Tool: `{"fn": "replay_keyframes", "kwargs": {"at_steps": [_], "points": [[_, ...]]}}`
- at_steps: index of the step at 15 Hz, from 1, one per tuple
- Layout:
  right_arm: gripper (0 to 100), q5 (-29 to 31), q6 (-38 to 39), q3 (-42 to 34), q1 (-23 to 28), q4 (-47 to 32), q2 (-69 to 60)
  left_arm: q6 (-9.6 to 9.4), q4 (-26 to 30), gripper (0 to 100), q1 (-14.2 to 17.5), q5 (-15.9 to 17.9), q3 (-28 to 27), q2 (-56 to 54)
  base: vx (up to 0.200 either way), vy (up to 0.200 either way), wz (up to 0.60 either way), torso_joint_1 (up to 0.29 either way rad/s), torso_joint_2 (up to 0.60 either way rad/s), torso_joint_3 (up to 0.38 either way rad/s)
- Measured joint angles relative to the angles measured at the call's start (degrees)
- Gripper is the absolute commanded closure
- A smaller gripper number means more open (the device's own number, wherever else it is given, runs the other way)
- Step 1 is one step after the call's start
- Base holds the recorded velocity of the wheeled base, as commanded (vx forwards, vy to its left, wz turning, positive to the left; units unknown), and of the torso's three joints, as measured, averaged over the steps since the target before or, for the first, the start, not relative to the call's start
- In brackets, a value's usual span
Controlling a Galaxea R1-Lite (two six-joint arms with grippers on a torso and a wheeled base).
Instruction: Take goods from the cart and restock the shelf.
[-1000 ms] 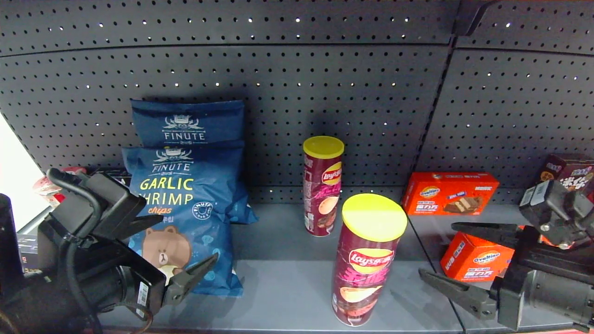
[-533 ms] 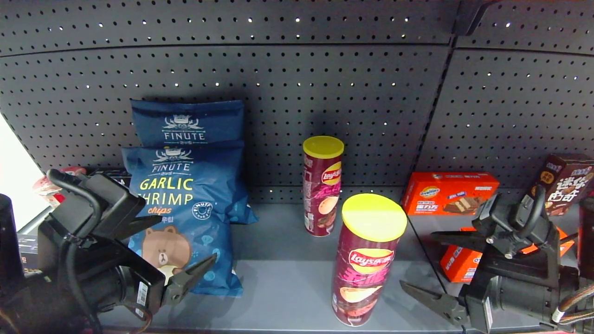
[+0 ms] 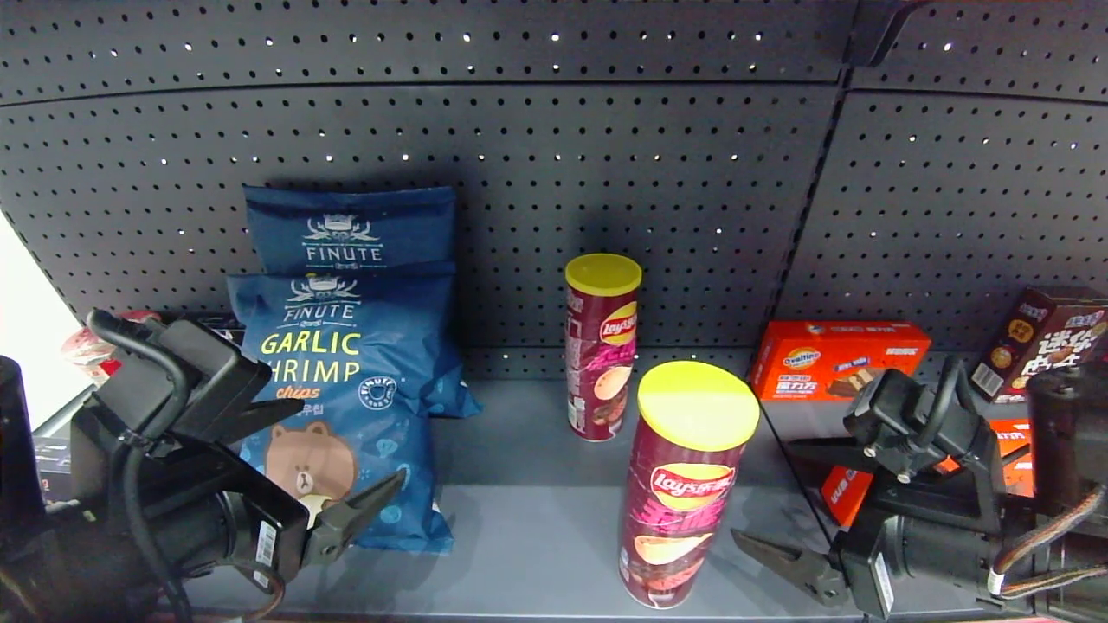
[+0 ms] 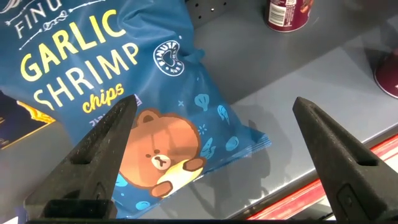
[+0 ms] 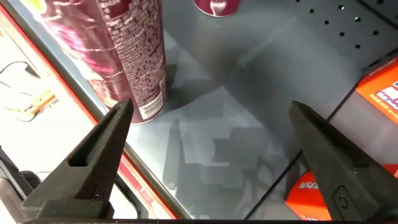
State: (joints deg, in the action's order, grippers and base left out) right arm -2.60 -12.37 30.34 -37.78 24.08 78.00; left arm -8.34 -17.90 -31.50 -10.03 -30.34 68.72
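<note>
**shelfwatcher:** what are the two pincers up to here?

**gripnerd:** both are spread wide with nothing between the fingers. The left gripper [image 3: 351,441] hangs at lower left of the frame, over the bottom corner of the front blue chips bag [image 3: 346,381]. The right gripper [image 3: 760,491] sits at lower right, just beside the near chips can [image 3: 684,484] but not touching it.

**shelfwatcher:** and where's the stock?

**gripnerd:** all on the grey shelf [image 3: 528,519]. The near chips can stands upright at the front edge, and the far chips can [image 3: 602,346] is upright behind it, close to the pegboard back panel [image 3: 606,173]. My guess is that's normal facing, one behind the other. The front bag leans back on the rear blue bag [image 3: 351,227], so its face shows. Two orange boxes [image 3: 835,359] lie flat at right, and a brown box [image 3: 1043,342] stands at the far right edge.

**shelfwatcher:** any labels?

**gripnerd:** big yellow and white lettering plus a cartoon bear on the bag, and round logos on the cans and boxes. I'm not quoting any of it
</note>
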Motion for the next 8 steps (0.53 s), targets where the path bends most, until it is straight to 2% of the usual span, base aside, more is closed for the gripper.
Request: {"fn": "replay_keyframes", "kwargs": {"at_steps": [8], "points": [[0,0.02,0.00,2.43,-0.37,0.06,4.06,0.16,0.00,0,0.48,0.05,0.46,-0.06,0.000,0.000,0.00,0.000,0.00,0.000]]}}
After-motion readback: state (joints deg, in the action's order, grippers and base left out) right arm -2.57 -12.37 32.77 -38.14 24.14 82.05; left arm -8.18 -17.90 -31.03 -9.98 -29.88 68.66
